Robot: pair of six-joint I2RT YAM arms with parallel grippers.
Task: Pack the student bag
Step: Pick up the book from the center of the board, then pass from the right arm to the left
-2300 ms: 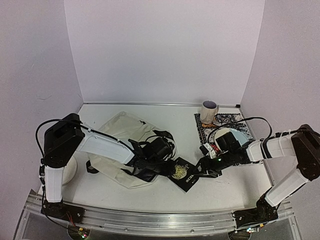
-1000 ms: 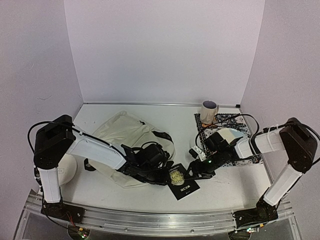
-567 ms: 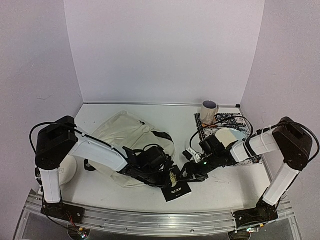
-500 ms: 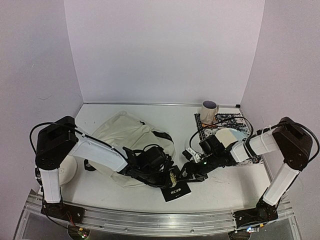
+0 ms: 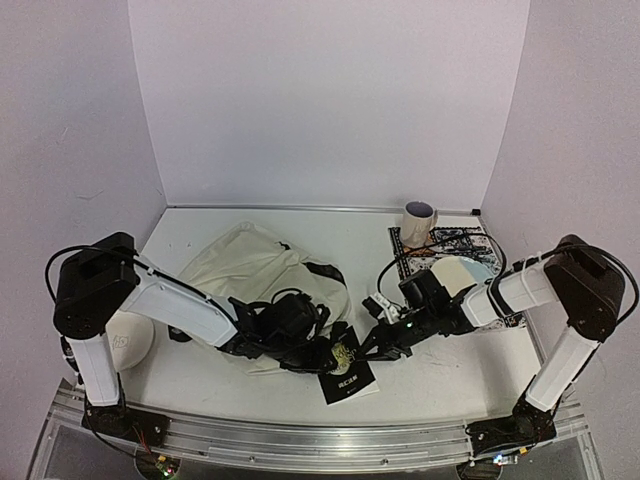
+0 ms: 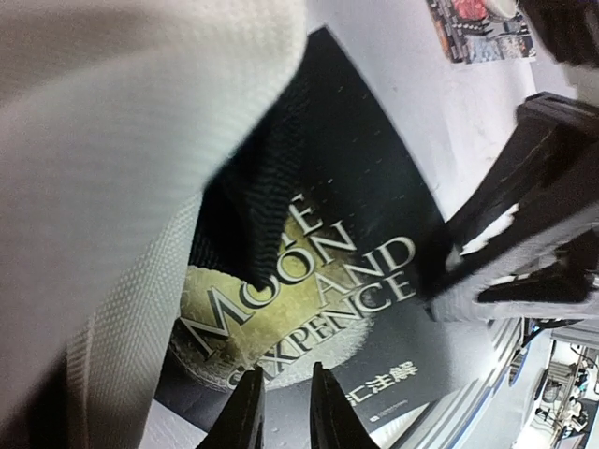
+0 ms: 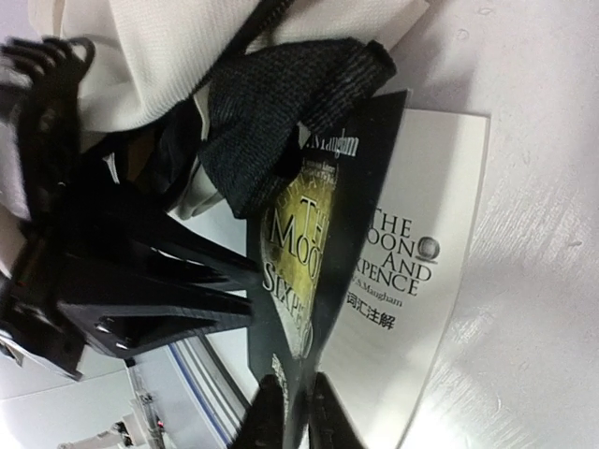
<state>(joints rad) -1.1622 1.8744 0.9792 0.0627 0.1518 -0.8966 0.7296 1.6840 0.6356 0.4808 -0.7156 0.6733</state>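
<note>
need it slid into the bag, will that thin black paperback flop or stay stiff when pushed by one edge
Probably floppy: the thin black paperback book has its cover lifted off the white title page where the right fingers pinch it. Likely light, being thin. It may slide easily on the smooth white table.

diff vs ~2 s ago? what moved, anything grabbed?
The book slid left and toward the near edge, against the student bag. The right gripper followed and closed on its cover. The left gripper, bag, mug and mat roughly stayed.
</note>
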